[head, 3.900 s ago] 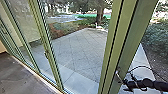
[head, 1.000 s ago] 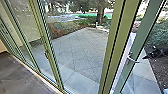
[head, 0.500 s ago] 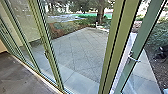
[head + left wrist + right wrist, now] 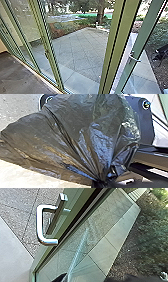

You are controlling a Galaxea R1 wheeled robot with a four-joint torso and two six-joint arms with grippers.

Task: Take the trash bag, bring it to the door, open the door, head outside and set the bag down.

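Black trash bag (image 4: 72,131) was clamped by left pincer (image 4: 101,181); door (image 4: 142,40) stood ajar, best pushed wide smoothly, bag kept clear of frame (image 4: 120,32). Right pincer's grip (image 4: 155,55) couldn't be told.

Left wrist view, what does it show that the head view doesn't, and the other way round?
Left wrist view: the dark trash bag, its plastic gathered into a creased, narrow neck.

Head view: the glass door standing open with its metal handle, green frame posts, a tree trunk and shrubs beyond.

Both: a greyish ground surface. The head view has yard paving; whether the grey surface by the bag is that same paving, I can't tell.
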